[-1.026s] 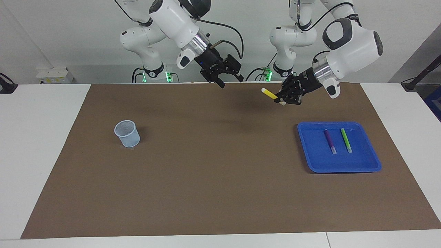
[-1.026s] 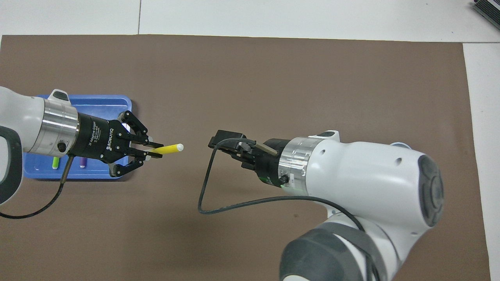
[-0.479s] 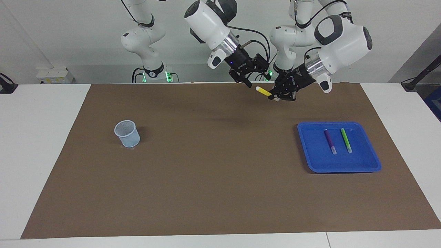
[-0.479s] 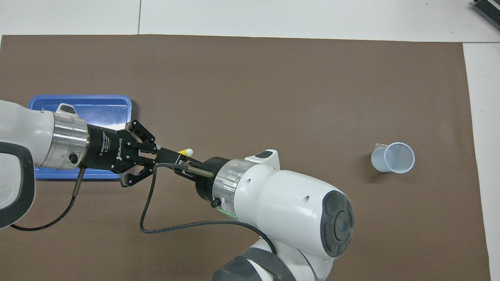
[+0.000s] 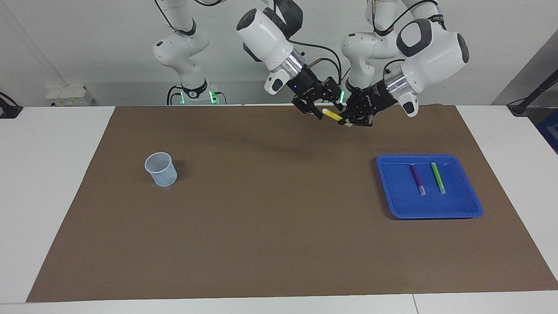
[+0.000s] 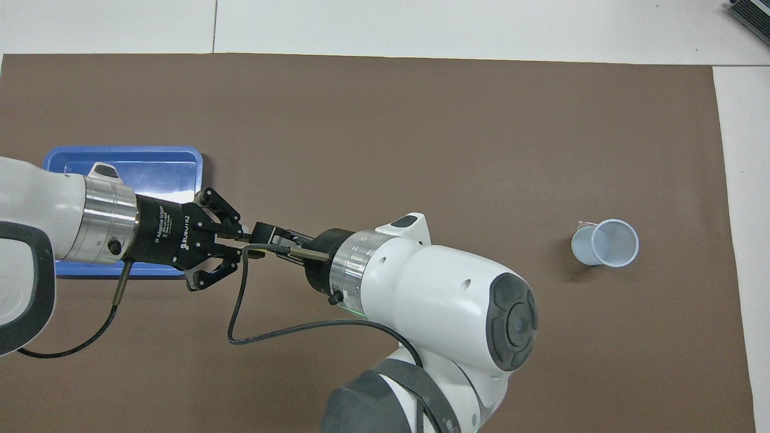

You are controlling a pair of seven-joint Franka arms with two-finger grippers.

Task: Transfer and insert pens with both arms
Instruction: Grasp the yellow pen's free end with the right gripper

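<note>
L hand (image 5: 348, 121) grips the yellow pen (image 5: 333, 115) mid-air over the mat (image 5: 270, 244); R hand (image 5: 320, 110) sits at its free end, mostly open. Purple pen (image 5: 416, 178) & green pen (image 5: 438, 177) lie in the blue tray (image 5: 436, 211); cup (image 5: 161, 169) stands toward R arm's end of the bench.

I work in a lab: a white counter (image 5: 56, 183) under a brown mat (image 5: 270, 226), bare walls, my own two arms (image 5: 185, 52).
</note>
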